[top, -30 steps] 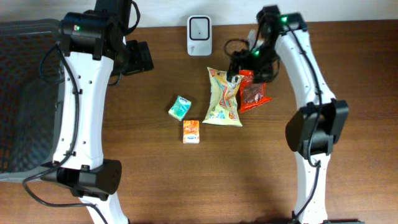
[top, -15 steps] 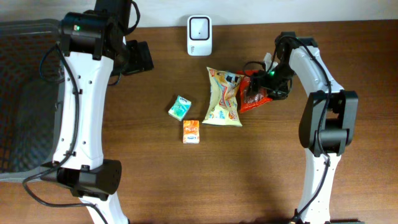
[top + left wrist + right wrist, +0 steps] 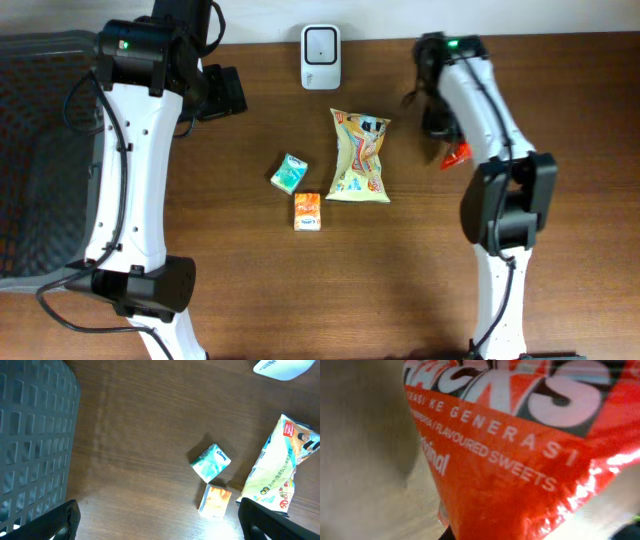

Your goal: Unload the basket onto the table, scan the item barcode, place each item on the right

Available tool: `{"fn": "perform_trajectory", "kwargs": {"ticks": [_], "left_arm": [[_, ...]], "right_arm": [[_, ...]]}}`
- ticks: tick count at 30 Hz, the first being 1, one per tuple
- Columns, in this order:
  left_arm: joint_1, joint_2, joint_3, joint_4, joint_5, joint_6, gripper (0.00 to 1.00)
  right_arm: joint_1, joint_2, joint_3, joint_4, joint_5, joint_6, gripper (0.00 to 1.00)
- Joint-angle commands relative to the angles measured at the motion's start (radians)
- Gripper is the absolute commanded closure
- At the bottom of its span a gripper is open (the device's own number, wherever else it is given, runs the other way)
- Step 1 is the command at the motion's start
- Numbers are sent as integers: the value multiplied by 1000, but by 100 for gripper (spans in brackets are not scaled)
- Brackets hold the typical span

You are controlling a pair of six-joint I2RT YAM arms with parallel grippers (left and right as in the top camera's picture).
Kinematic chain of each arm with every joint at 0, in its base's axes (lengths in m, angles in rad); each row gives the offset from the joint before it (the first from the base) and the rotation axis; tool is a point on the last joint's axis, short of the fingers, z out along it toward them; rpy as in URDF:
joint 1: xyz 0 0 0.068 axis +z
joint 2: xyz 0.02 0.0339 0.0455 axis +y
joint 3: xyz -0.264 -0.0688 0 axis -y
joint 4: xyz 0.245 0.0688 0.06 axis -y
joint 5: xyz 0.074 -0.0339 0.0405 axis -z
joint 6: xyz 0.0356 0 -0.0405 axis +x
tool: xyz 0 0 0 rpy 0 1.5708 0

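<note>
The item is a red sweets bag [image 3: 520,460] with white lettering, and it fills the right wrist view. From overhead only a red corner of the sweets bag [image 3: 457,153] pokes out under the right arm, off the table and right of the yellow snack bag [image 3: 360,155]. My right gripper [image 3: 448,143] is shut on the bag. The white scanner [image 3: 320,43] stands at the back centre. My left gripper [image 3: 165,530] hangs open and empty above the table's left part, both fingertips [image 3: 60,520] at the frame's bottom corners.
A teal tissue pack [image 3: 289,173] and an orange pack [image 3: 308,211] lie left of the yellow bag. A dark mesh basket [image 3: 40,150] stands along the left edge. The left wrist view also catches the scanner [image 3: 285,366] at top right.
The right gripper closed on the red bag beside the yellow bag and lifted it off the table, carrying it to the right. The left arm has not moved.
</note>
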Motion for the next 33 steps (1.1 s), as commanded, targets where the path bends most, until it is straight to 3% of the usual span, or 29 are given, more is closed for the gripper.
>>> {"fn": "perform_trajectory", "kwargs": {"ticks": [1,5,7,11,14,15,16,17,19,20,22,23,24,28,32,33], "left_arm": [[2,3,0,2,0,-8,1],[2,3,0,2,0,-8,1],[2,3,0,2,0,-8,1],[2,3,0,2,0,-8,1],[2,3,0,2,0,-8,1],[2,3,0,2,0,-8,1],[2,3,0,2,0,-8,1],[2,3,0,2,0,-8,1],[2,3,0,2,0,-8,1],[2,3,0,2,0,-8,1],[2,3,0,2,0,-8,1],[2,3,0,2,0,-8,1],[2,3,0,2,0,-8,1],[2,3,0,2,0,-8,1],[2,3,0,2,0,-8,1],[2,3,0,2,0,-8,1]], "right_arm": [[91,-2,-92,76,307,196,96],[177,-2,-302,257,278,196,95],[212,-2,-340,291,203,196,85],[281,-2,-329,318,26,195,83],[319,-2,-277,307,-42,156,75],[320,-2,-226,272,-79,135,62],[315,-2,-163,225,-103,135,58],[302,-2,-75,158,-119,135,47],[256,-2,129,37,-197,39,2],[224,-2,224,-15,-240,-23,1],[166,-2,308,-68,-241,-46,0],[124,-2,312,-76,-243,-52,5],[83,-2,296,-78,-290,-53,23],[20,-2,100,2,-551,-208,63],[32,-2,-193,219,-582,-221,85],[33,-2,-241,261,-583,-220,86]]}}
